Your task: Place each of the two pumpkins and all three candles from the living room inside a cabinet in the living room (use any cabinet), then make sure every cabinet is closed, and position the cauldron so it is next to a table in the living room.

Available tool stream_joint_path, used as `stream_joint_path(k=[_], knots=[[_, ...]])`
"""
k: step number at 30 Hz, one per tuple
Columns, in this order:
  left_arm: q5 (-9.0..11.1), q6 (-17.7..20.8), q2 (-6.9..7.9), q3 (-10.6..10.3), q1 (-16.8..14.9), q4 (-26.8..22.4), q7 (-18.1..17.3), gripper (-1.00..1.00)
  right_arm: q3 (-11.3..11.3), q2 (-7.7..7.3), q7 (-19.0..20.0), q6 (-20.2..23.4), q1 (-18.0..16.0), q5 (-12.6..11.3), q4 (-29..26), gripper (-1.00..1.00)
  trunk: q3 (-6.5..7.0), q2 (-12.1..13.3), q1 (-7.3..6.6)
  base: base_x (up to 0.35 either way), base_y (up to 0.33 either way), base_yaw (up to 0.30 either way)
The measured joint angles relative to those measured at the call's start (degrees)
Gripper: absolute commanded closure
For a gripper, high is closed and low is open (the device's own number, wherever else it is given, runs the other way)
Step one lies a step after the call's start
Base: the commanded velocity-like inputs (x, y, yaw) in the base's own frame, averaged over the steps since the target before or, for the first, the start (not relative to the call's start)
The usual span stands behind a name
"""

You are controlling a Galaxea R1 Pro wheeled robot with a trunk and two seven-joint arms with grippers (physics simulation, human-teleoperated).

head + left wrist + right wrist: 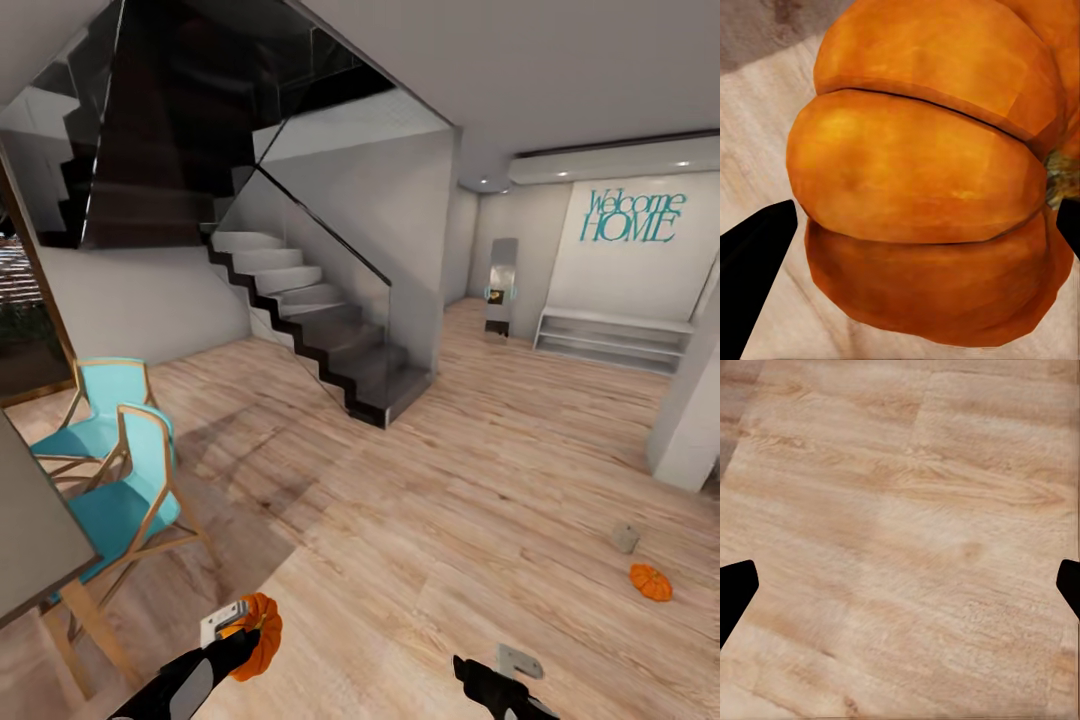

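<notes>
My left gripper point(245, 632) is shut on a bright orange ribbed pumpkin point(262, 640), held low at the front left above the wooden floor. In the left wrist view the pumpkin point(922, 187) sits between the two black fingertips point(757, 262). A second pumpkin point(650, 582) lies on the floor at the right. Just behind it stands a small dull tan candle point(626, 537). My right gripper point(500, 668) hangs open at the front right over bare floor. Its right wrist view shows the gripper point(900, 592) with nothing but floor planks between the fingers.
A grey table top point(30, 540) with two turquoise chairs point(130, 490) stands close at the left. A staircase with a glass rail point(330, 320) rises in the middle. A white pillar point(690, 420) and a low white shelf point(610, 335) are at the right. Wooden floor stretches ahead.
</notes>
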Motion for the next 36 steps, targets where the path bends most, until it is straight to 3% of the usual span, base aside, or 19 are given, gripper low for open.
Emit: stream_joint_path(k=[8,21,26,36], knots=[[-0.05,-0.03,-0.17,0.03,0.0,0.03,0.0,1.0,0.0,-0.19,0.07,1.0,-0.01,0.03,-0.08,-1.0,0.0,0.0,0.0,0.343,0.0,-0.256],[-0.05,-0.02,-0.17,0.02,0.0,0.04,0.01,1.0,-0.13,-0.21,0.13,1.02,-0.01,-0.11,-0.18,-1.0,-0.16,0.0,0.0,0.343,0.0,-0.121],[-0.1,-0.03,-0.17,0.02,0.0,0.05,0.03,1.0,-0.21,-0.28,0.4,1.04,-0.01,-2.22,-0.14,-1.0,-0.37,0.0,0.0,0.343,0.0,-0.25],[-0.08,-0.03,-0.17,0.02,0.0,0.03,0.03,1.0,-0.22,-0.29,0.59,1.1,-0.01,-2.77,0.09,-1.0,-0.78,0.0,0.0,0.343,0.0,-0.253]])
